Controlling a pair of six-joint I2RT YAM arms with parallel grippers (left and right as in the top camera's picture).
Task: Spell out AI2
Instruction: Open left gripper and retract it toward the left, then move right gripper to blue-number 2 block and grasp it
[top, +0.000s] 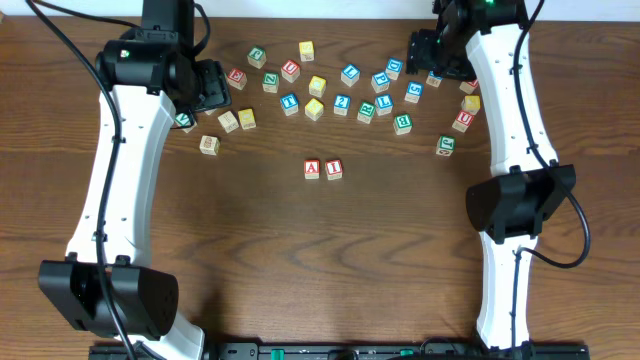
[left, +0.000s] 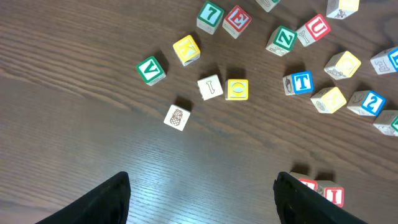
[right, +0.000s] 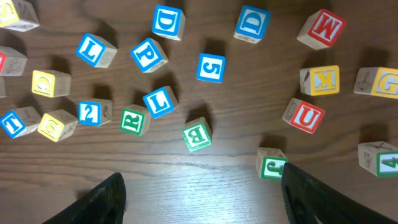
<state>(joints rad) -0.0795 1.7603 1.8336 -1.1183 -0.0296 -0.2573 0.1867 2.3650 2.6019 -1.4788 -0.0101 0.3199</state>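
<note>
Closely, yellow block (right: 57, 125) and R block (right: 134, 121) flank the 2 block (right: 94, 112), with small gaps between them.

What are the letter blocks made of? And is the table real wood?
The blocks look like pale wood: their bare sides are light with faint grain, and the letters are painted on in bright colours. The table shows dark brown wood grain with a soft shine. It could be real wood or a printed wood-look top; I can't tell.
</note>
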